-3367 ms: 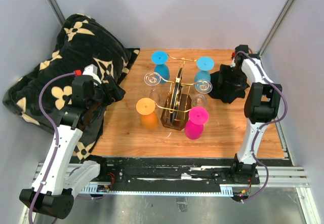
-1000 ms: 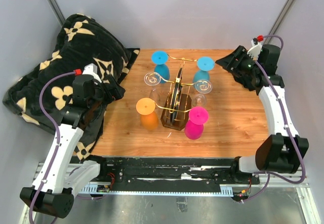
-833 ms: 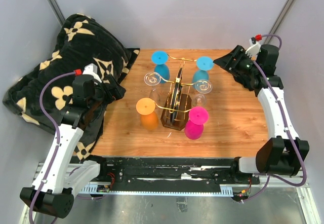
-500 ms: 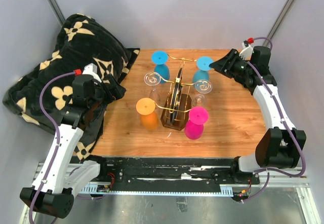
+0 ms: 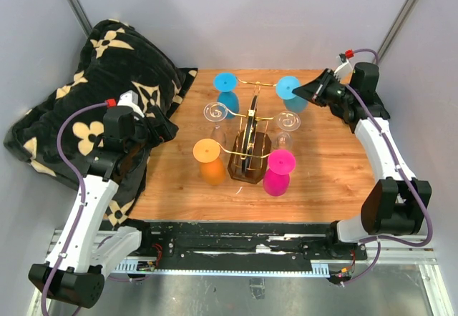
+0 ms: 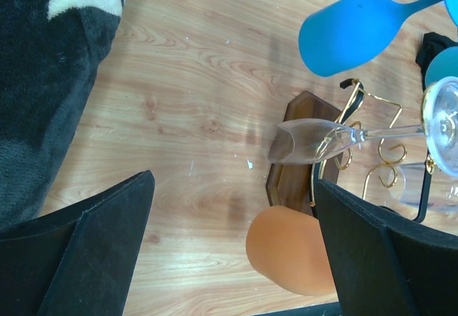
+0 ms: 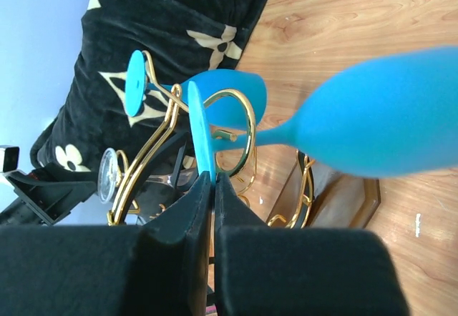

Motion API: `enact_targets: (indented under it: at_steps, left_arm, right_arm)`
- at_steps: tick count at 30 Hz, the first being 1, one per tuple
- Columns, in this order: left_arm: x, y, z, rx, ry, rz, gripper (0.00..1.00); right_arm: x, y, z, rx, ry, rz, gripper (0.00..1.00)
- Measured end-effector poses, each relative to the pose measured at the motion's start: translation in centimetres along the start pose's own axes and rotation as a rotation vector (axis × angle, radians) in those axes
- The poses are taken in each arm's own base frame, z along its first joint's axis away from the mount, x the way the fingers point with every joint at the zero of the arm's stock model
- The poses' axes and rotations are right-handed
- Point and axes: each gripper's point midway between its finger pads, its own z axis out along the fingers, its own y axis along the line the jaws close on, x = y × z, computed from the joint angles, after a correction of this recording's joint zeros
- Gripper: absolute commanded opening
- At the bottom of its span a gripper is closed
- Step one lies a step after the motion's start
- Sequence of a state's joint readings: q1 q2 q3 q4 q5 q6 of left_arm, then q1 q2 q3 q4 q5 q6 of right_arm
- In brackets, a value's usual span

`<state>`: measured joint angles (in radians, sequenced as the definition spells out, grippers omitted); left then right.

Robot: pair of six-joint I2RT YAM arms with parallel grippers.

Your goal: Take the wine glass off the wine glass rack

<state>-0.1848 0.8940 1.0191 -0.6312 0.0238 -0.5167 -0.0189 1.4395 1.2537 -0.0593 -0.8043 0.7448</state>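
Wine glass (image 5: 288, 83), blue, hangs bowl-down at the far right arm of the rack (image 5: 249, 144), its round foot uppermost against the gold wire. Bowl tips out toward the right. In the right wrist view the foot (image 7: 200, 134) shows edge-on, stem running past a gold scroll loop; whether the stem sits inside the loop cannot be told.

Right hand (image 5: 309, 91) reaches in from the far right, clenched on the rim of that foot, fingers (image 7: 182, 219) pressed flat on either side of the disc.

Rack stands mid-table on its dark wooden base (image 6: 290, 187). A second blue glass (image 5: 226, 82) hangs far left, an orange glass (image 5: 207, 150) near left, a pink glass (image 5: 280, 163) near right. Clear glasses (image 5: 214, 111) hang between the coloured ones.

Left hand (image 5: 163, 127) hovers at the left edge of the table (image 5: 179, 187), jaws spread wide, grasping nothing, well apart from the rack.

Black blanket with cream flowers (image 5: 107, 73) lies heaped far left, partly over the table's edge.
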Motion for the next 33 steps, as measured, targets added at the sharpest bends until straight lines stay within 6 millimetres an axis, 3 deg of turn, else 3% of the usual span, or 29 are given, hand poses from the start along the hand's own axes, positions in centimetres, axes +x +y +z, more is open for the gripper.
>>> enact_targets:
  at_steps: [6, 18, 27, 33]
  left_arm:
    - [0.0, 0.0, -0.1, 0.001, -0.003, 0.0, 1.0]
    - [-0.1, 0.0, -0.4, 0.003, -0.012, 0.001, 1.0]
    - [-0.1, 0.0, -0.4, 0.004, -0.013, 0.0, 1.0]
    - [-0.1, 0.0, -0.4, 0.003, -0.012, 0.0, 1.0]
  right_arm:
    - [-0.6, -0.2, -0.1, 0.01, -0.021, 0.034, 0.01]
    - [-3.6, -0.8, -1.3, 0.017, -0.12, 0.104, 0.02]
    - [-5.7, -1.4, 1.8, -0.054, -0.098, 0.176, 0.01]
    - [-5.1, 0.3, 3.0, -0.108, -0.067, 0.168, 0.01]
